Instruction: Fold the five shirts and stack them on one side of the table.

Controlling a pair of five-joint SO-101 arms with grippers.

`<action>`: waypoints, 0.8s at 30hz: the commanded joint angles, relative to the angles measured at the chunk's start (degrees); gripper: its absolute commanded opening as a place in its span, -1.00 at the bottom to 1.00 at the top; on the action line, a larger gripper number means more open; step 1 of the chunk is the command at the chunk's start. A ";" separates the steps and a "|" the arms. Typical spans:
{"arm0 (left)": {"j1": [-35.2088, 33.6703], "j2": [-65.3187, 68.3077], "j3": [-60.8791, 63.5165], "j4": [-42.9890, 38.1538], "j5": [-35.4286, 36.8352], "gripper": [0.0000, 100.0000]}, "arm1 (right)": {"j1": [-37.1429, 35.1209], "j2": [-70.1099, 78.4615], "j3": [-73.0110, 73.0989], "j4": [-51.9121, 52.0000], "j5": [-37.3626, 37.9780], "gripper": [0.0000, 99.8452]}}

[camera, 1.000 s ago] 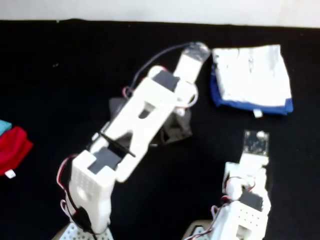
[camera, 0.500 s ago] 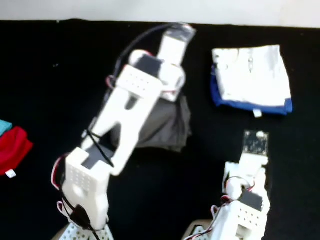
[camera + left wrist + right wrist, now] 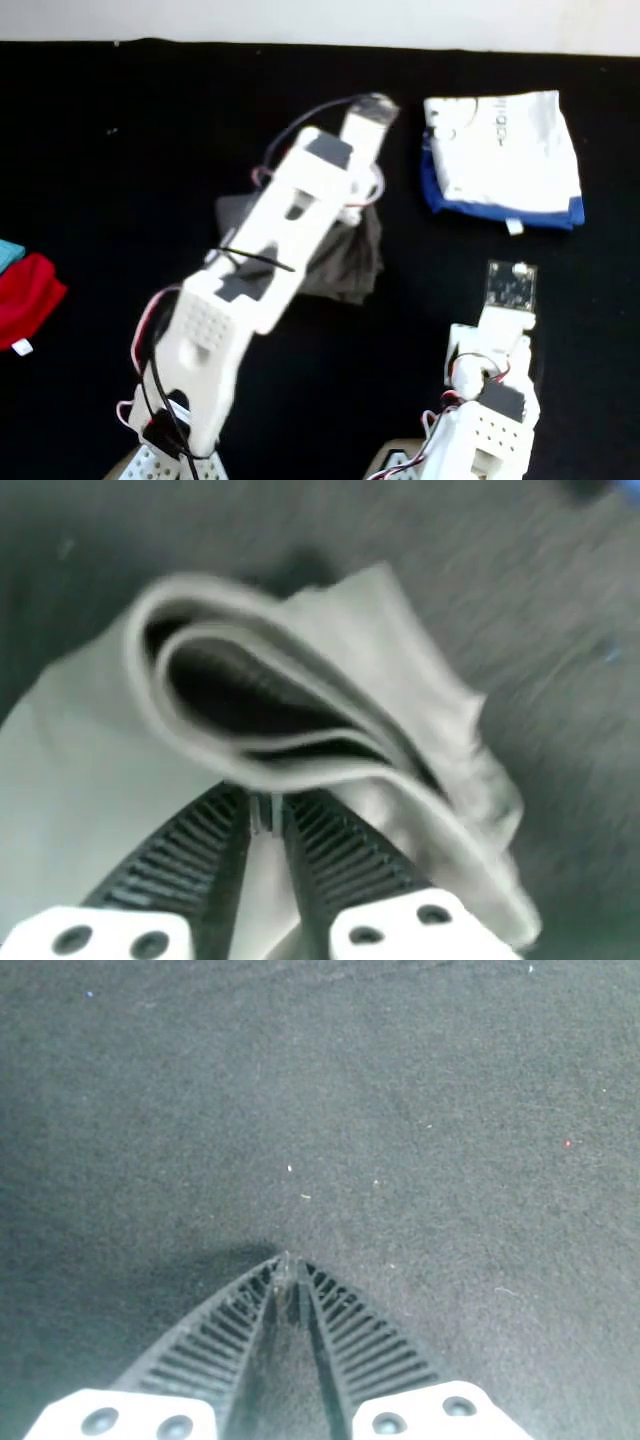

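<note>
My black cloth-covered desk [image 3: 120,200]: matte, lint-flecked. Crumpled dark grey shirt [image 3: 352,262] near middle, partly hidden under my left arm. Folded blue shirt [image 3: 500,211] at far right, flat on cloth. Folded white shirt [image 3: 500,140] stacked on it, blue edge showing along near side. Folded red shirt [image 3: 28,295] at left edge, teal fabric piece [image 3: 8,252] touching it just beyond. Both groups well apart from grey one.

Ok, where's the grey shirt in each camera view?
High view: grey shirt mid-table, partly under the left arm, left of the white-and-blue stack.
Left wrist view: its fold pinched in the left gripper.
Right wrist view: right gripper shut over black tabletop.
Shared landmark: the black tabletop.
</note>
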 commanded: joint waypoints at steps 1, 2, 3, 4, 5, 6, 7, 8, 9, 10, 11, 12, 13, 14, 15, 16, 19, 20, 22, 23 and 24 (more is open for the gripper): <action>2.68 2.24 -8.57 -2.02 0.44 -0.96 | 0.66 -0.75 5.23 0.22 0.44 -0.99; 2.77 3.65 -10.42 -2.02 0.44 -0.92 | 0.66 -0.75 5.23 0.22 0.44 -0.99; 2.77 5.05 -12.18 -1.93 0.44 -0.87 | 0.66 -0.75 5.23 0.22 0.44 -0.99; 2.42 6.37 -14.20 -1.76 0.44 -0.80 | 0.66 -0.75 5.23 0.22 0.44 -0.99; 2.15 7.25 -16.04 -1.67 0.44 -0.74 | 0.66 -0.75 5.23 0.22 0.44 -0.99; 1.63 7.96 -17.98 -0.97 0.53 -0.69 | 0.66 -0.75 5.23 0.22 0.44 -0.99; 1.10 8.04 -20.26 0.44 0.53 -0.67 | 0.66 -0.75 5.23 0.22 0.44 -0.99; 0.84 7.87 -22.99 1.93 0.53 -0.66 | 0.57 -0.75 5.23 0.22 0.44 -0.99; 0.31 7.87 -25.54 3.08 0.53 -0.66 | 0.57 -0.75 5.23 0.22 0.44 -0.99; -0.22 7.87 -28.00 3.78 0.53 -0.66 | 0.57 -0.75 5.23 0.22 0.44 -0.99; -1.01 7.96 -30.29 4.13 0.53 -0.66 | 0.57 -0.75 5.23 0.22 0.44 -0.99; -1.89 8.04 -32.04 4.31 0.53 -0.66 | 0.48 -0.75 5.23 0.22 0.44 -0.99; -2.68 8.04 -33.19 4.48 0.53 -0.66 | 0.48 -0.75 5.23 0.22 0.44 -0.99; -3.38 8.04 -33.45 5.10 0.53 -0.66 | 0.48 -0.75 5.23 0.22 0.44 -0.99; -3.82 8.04 -33.45 6.59 0.53 -0.66 | 0.48 -0.75 5.23 0.22 0.44 -0.99; -4.09 7.96 -33.45 9.41 0.53 -0.66 | 0.48 -0.75 5.23 0.22 0.44 -0.99; -3.56 7.69 -33.98 20.57 0.18 -0.66 | 0.48 -0.84 5.23 0.22 0.44 -0.99; -3.47 7.69 -33.98 23.47 0.18 -0.66 | 0.48 -0.84 5.23 0.22 0.44 -0.99; -3.38 7.87 -33.45 26.81 0.35 -0.66 | 0.48 -0.84 5.23 0.22 0.44 -0.99; -3.47 7.87 -33.01 26.99 0.44 -0.66 | 0.48 -0.84 5.23 0.22 0.44 -0.99; -3.65 7.69 -31.87 26.99 0.44 -0.66 | 0.48 -0.84 5.23 0.22 0.44 -0.99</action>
